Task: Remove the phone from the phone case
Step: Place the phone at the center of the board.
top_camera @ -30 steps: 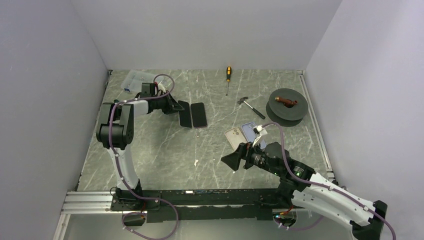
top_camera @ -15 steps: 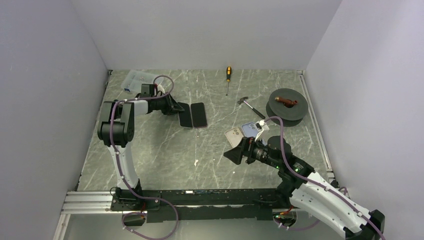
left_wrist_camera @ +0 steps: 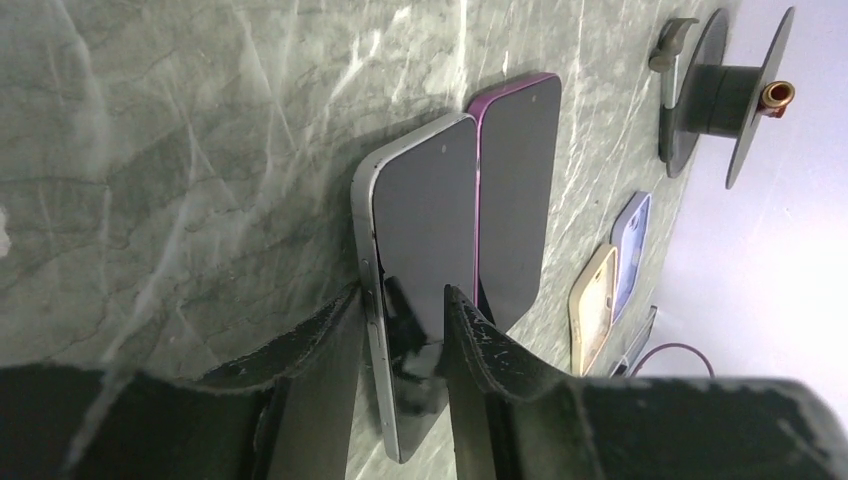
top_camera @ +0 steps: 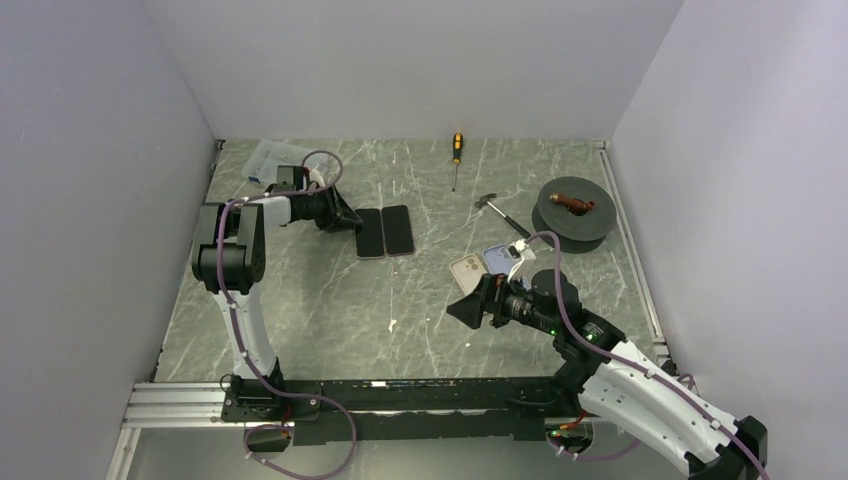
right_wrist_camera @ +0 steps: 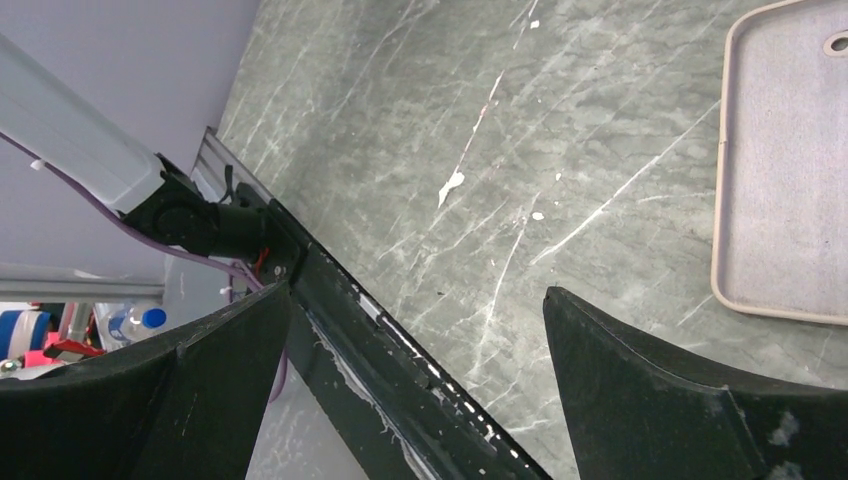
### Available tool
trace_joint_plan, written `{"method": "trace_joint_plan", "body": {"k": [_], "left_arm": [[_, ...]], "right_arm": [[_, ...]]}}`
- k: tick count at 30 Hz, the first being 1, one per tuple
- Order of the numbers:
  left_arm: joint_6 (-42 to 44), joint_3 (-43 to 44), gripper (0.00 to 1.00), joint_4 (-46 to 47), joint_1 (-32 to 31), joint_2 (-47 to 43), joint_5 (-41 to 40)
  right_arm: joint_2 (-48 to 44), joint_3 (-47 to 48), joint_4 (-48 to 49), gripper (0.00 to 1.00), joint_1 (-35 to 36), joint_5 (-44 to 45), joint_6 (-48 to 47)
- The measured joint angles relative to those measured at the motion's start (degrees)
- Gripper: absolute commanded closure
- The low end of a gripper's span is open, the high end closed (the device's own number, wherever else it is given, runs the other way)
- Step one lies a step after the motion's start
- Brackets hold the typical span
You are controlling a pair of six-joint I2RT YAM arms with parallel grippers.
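Nearby, the right gripper (right_wrist_camera: pixel 418 295) is hanging wide open and empty beside a matte beige case (right_wrist_camera: pixel 780 170); farther off, the left gripper (left_wrist_camera: pixel 400 292) is sitting at the bare silver phone (left_wrist_camera: pixel 420 200), its scuffed black fingers (left_wrist_camera: pixel 320 360) partly parted, seemingly gripping nothing; the purple-framed phone (left_wrist_camera: pixel 518 180) is lying flat, touching it; on the polished marble table (left_wrist_camera: pixel 200 150), a nudge is risking sliding both glossy, round-cornered slabs.

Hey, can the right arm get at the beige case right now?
Probably yes. The beige case lies close beside the open right hand, with only bare table between them and nothing on top. The hand points past it, though, so the wrist must turn first.
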Motion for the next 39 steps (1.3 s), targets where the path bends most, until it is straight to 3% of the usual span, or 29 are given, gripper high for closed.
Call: {"method": "trace_joint_plan", "body": {"k": [6, 10, 18, 20, 24, 26, 31, 39], "left_arm": [[1.7, -0.2, 0.53, -1.4, 0.0, -0.6, -1.9], [2.9, -4.9, 0.46, -1.0, 0.0, -7.1, -4.9], [5.2, -17.6, 0.43, -0.8, -2.4, -34.8, -17.3], [6.8, -22.5, 0.39, -1.6, -7.8, -48.1, -26.5], [9.2, -25.9, 0.34, -4.9, -17.9, -66.2, -36.6], [10.4, -26.4, 0.33, -7.2, -19.2, -72.3, -41.3], [12.0, -26.2, 0.32, -15.3, -19.0, -76.8, -50.5], [10.4, -31.0, 0.33, -20.6, -19.0, -82.7, -54.6]], "right_arm": [[0.5, 0.0, -0.2, 0.00, -0.2, -0.1, -0.2], [0.5, 0.2, -2.1, 0.00, -0.2, 0.2, -1.1], [-3.4, 4.2, -9.1, 0.00, -0.2, 3.7, -3.2], [-5.2, 5.8, -10.6, 0.00, -0.2, 4.9, -3.4], [-8.0, 7.3, -12.8, 0.00, -0.2, 7.9, -3.0], [-7.9, 8.4, -15.4, 0.00, -0.2, 11.5, -0.8], [-8.4, 9.8, -19.8, 0.00, -0.2, 17.8, 3.5], [-13.0, 10.3, -23.8, 0.00, -0.2, 23.5, 9.2]]}}
